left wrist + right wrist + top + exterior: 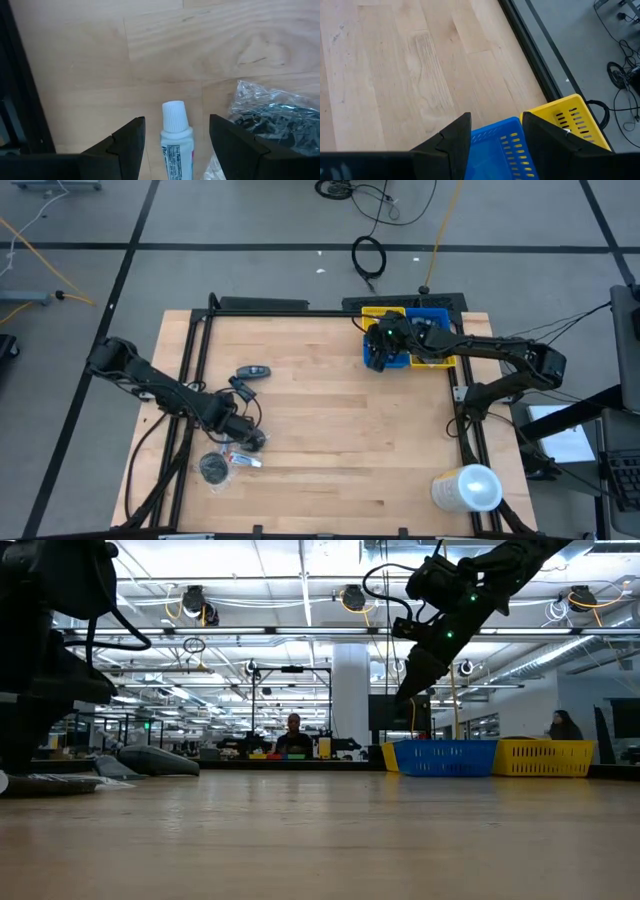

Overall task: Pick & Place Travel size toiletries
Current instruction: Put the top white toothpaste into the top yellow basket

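The left tool (pixel 175 145) is partly open, low over the counter (pixel 330 420). A white tube (pixel 176 142) lies between its fingers, cap pointing away. The right tool (pixel 495 140), open and empty, hangs over the blue bin (pixel 500 150).

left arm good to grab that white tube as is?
Probably yes. The left gripper is open, with the white tube lying between its fingers and bare wood around its cap. The crinkled plastic bag sits just beside one finger and might get brushed.

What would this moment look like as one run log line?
left claw: open, straddling white tube | right claw: open, empty, over blue bin | tube: on table
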{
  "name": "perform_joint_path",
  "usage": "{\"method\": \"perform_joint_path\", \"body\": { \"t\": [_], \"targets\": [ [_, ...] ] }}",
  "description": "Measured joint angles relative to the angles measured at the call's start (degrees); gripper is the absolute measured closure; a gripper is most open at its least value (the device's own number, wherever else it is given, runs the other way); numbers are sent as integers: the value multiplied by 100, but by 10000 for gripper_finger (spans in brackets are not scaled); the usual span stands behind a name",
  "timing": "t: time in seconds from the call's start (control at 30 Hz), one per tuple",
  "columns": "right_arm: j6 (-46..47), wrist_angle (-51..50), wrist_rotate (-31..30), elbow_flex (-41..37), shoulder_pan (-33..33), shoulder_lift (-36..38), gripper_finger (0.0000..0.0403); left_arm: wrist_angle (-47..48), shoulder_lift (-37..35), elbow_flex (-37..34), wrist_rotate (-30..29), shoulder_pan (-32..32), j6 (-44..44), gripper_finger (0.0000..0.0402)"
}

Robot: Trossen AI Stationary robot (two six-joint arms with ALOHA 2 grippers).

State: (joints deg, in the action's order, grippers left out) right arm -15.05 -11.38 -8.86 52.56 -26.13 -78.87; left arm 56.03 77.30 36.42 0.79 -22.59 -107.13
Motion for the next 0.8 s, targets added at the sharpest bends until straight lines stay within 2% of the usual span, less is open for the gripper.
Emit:
{"method": "perform_joint_path", "body": {
  "t": [0.27, 0.5, 0.67, 0.8],
  "targets": [
    [0, 0, 2, 0, 0, 0, 232, -42, 0, -23, -107, 0, -48, 183],
    [0, -2, 2, 0, 0, 0, 232, -796, -17, -485, -107, -4, -115, 183],
    [2, -2, 4, 0, 0, 0, 232, -798, -15, -501, -102, -2, -83, 183],
    [4, 0, 2, 0, -1, 0, 232, -815, -28, -505, -90, -1, -79, 204]
  ]
}}
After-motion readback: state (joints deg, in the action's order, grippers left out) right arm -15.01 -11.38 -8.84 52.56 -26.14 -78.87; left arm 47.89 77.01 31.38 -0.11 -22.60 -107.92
